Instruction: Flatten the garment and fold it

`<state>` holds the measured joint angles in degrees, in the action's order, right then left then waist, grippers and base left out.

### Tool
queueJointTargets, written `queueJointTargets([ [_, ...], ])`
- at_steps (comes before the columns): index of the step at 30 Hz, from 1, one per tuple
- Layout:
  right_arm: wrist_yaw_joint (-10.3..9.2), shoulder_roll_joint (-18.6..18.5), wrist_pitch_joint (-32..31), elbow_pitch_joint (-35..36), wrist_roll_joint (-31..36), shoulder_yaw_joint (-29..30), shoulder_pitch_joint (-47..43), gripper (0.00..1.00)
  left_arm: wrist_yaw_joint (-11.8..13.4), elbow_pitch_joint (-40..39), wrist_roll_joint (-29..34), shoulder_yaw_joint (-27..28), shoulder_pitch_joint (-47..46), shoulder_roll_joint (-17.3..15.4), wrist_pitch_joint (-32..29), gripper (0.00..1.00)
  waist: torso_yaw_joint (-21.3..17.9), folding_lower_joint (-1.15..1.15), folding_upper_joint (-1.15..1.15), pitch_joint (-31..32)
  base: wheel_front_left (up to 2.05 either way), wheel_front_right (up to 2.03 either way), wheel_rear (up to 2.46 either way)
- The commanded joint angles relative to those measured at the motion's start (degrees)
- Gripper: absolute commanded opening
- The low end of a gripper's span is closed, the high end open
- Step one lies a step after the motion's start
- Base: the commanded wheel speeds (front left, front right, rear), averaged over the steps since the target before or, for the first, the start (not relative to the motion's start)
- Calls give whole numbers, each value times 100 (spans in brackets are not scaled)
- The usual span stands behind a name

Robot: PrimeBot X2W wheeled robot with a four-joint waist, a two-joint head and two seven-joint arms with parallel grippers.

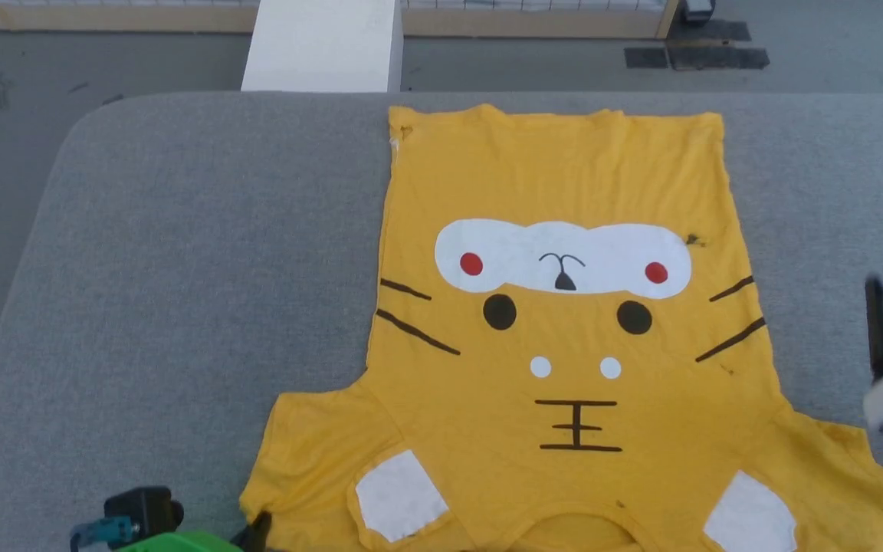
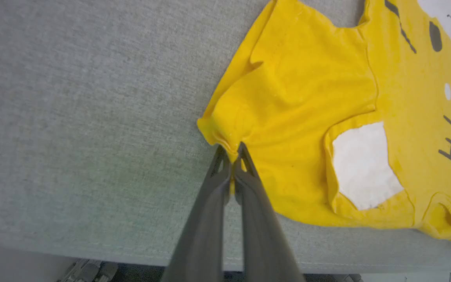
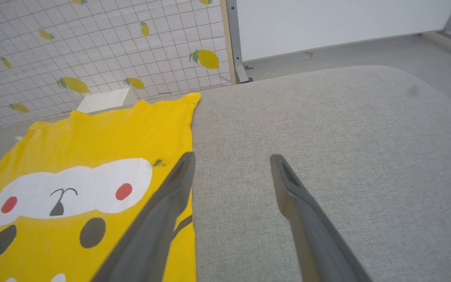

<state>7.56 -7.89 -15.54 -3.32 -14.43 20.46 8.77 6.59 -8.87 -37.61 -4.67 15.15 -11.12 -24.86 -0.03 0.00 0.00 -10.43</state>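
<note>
Shirt (image 1: 564, 330) lies print-up, its collar cut off at the head view's bottom edge. Left gripper (image 2: 233, 150) pinches a sleeve hem. Right gripper (image 3: 233, 156), blurred in the head view, is spread and empty.

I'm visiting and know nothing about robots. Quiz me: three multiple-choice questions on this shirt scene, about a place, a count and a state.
1. Where does the left gripper pinch the T-shirt? A sleeve edge; B bottom hem; C collar.
2. How many red dots are printed? A one; B two; C four.
3. The right gripper is: A shut on cloth; B open, empty; C shut, empty.
Answers: A, it clamps the sleeve's corner; B, one at each end of the white muzzle; B, grey cushion shows between its tips.
</note>
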Motion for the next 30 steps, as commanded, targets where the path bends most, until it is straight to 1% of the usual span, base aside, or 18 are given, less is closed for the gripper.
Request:
queueJointTargets([
  [1, -8, -98, 124, -143, -100, -92, 313, 100, -42, -42, 51, -25, -163, 23, 56, 0, 143, 0, 0, -217, 0, 0, 0],
  [4, -8, -362, 291, -640, -239, -239, 1075, 100, -77, -114, 140, -135, -359, 30, 81, 0, 325, 0, 0, -489, 0, 0, 0],
  [7, -8, -557, 274, -1197, -381, -259, 1801, 100, -106, -206, 229, -261, -549, 42, 76, 0, 537, 0, 0, -754, 0, 0, 0],
  [10, -8, -785, 58, -1757, -390, -206, 2509, 100, -156, -321, 325, -423, -758, 88, 105, 0, 816, 0, 0, -1062, 0, 0, 0],
  [14, -8, -1104, -338, -2344, -199, -142, 3343, 100, -249, -411, 427, -662, -993, 231, 244, 0, 1165, 0, 0, -1439, 0, 0, 0],
  [17, -8, -1303, -907, -2691, -16, -34, 3894, 100, -310, -432, 476, -834, -1119, 336, 327, 0, 1428, 0, 0, -1716, 0, 0, 0],
  [21, -8, -1478, -1846, -2906, 328, 148, 4498, 100, -342, -456, 533, -969, -1217, 413, 427, 0, 1696, 0, 0, -2071, 0, 0, 0],
  [27, -8, -1677, -3103, -2739, 1048, 411, 5059, 100, -375, -453, 548, -1096, -1311, 509, 594, 0, 1964, 0, 0, -2595, 0, 0, 0],
  [30, -8, -1660, -3650, -2546, 1278, 570, 5149, 100, -389, -407, 531, -1150, -1327, 548, 663, 0, 2024, 0, 0, -2758, 0, 0, 0],
])
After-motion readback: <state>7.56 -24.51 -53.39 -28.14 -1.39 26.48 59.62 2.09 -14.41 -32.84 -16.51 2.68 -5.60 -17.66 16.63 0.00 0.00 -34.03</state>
